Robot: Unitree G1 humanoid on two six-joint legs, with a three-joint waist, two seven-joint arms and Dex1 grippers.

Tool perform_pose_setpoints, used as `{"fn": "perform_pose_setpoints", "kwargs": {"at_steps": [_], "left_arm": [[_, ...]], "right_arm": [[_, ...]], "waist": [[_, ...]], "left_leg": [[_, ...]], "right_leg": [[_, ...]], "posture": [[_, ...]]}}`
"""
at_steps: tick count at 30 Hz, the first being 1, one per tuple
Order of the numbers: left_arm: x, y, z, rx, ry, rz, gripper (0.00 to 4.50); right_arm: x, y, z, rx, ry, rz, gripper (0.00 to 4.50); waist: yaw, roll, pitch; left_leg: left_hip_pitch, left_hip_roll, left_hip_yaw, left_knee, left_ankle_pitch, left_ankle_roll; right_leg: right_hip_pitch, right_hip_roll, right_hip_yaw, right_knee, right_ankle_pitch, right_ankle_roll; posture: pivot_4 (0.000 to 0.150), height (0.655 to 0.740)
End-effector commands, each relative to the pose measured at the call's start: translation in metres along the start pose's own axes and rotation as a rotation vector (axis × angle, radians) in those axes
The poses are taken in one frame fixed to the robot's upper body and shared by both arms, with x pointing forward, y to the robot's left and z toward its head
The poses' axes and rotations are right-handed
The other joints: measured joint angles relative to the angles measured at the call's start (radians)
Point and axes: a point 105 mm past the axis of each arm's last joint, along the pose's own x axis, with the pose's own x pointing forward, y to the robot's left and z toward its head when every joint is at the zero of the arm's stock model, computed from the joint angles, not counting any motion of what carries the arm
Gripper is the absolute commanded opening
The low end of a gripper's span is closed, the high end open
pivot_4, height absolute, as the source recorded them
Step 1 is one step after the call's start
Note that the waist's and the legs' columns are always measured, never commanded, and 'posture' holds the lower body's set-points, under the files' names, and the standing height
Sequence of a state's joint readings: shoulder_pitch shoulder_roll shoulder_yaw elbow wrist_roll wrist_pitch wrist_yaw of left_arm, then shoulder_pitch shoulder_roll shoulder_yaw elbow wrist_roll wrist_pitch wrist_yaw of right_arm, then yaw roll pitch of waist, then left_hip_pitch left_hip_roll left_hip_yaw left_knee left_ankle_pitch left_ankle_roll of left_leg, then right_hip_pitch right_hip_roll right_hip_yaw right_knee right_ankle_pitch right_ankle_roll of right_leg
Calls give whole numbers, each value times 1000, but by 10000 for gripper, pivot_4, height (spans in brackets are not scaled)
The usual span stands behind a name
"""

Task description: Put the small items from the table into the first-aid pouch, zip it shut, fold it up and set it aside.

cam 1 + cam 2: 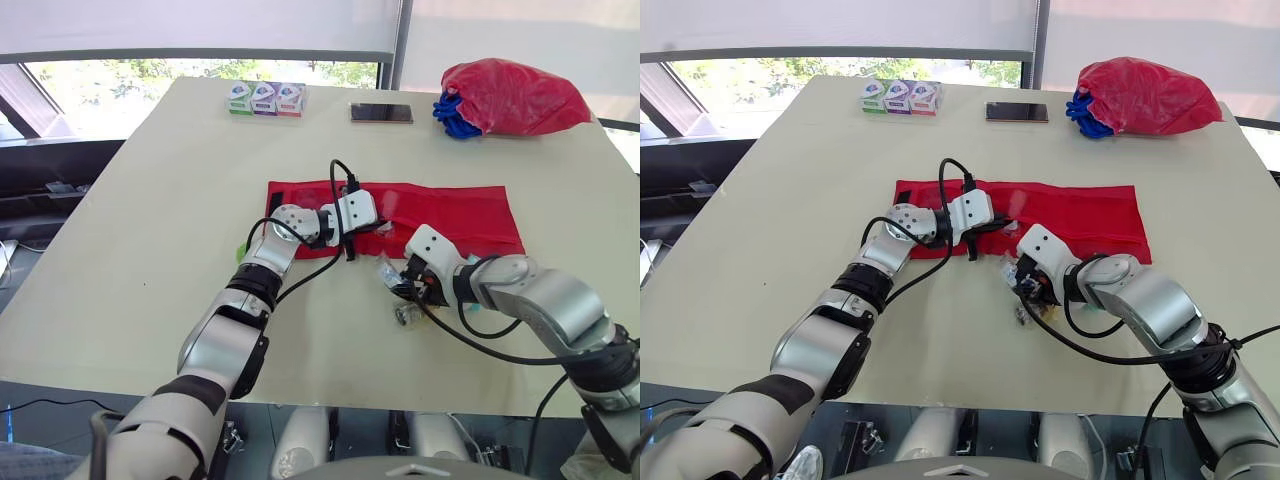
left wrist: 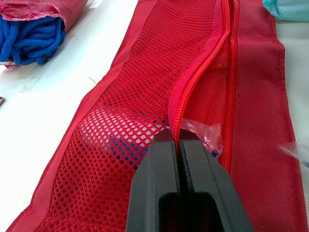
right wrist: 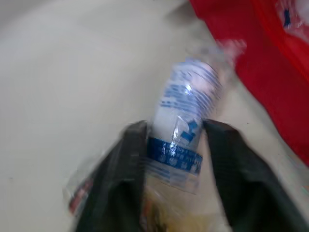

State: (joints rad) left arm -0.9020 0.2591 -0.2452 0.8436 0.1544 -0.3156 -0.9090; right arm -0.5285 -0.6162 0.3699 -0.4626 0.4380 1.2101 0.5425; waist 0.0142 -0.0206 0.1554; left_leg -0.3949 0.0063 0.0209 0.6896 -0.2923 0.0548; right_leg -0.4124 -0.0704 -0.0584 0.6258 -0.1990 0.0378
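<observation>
Flat red fabric first-aid pouch (image 1: 450,215) lies unfolded mid-bench, mesh pocket up, zip open. Left tool (image 2: 179,141) clenched on raised zip edge of mesh. Right tool (image 3: 176,133) just off pouch's near edge, grasping crinkly clear-wrapped white packet with blue print (image 3: 186,96). Cream matte bench (image 1: 140,260): wide bare room at left. Far edge: three small boxes (image 1: 265,99), dark flat phone (image 1: 381,113), glossy red bag holding blue rope (image 1: 515,95), well apart from pouch.

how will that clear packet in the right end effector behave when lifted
The clear packet looks like a cylinder in thin crinkled film, so probably light and stiff, sticking out beyond the right end effector. Its glossy wrap might slip between the fingers.
</observation>
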Motion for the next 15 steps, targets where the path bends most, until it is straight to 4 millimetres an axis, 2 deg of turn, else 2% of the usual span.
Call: {"fn": "perform_pose_setpoints", "kwargs": {"at_steps": [1, 6, 11, 15], "left_arm": [[2, 8, 17, 39, -46, 21, 0], [2, 9, 19, 33, -53, 24, 0], [3, 8, 20, 29, -60, 23, 0], [5, 7, 24, 27, -78, 19, 0]], "right_arm": [[-6, -1, 10, -21, -27, -10, 692], [-14, -22, 18, 114, -101, -113, 122], [-21, -40, 17, 232, -134, -189, 122], [-15, -45, 12, 285, -117, -202, 122]], "waist": [[0, 0, 0], [0, 0, 0], [1, 0, 0], [0, 0, 0]], "left_leg": [[0, 0, 0, 0, 0, 0], [0, 0, 0, 0, 0, 0], [0, 0, 0, 0, 0, 0], [0, 0, 0, 0, 0, 0]], "right_leg": [[0, 0, 0, 0, 0, 0], [0, 0, 0, 0, 0, 0], [0, 0, 0, 0, 0, 0], [0, 0, 0, 0, 0, 0]], "posture": [[1500, 7400], [1500, 7400], [1500, 7400], [1500, 7400]]}}
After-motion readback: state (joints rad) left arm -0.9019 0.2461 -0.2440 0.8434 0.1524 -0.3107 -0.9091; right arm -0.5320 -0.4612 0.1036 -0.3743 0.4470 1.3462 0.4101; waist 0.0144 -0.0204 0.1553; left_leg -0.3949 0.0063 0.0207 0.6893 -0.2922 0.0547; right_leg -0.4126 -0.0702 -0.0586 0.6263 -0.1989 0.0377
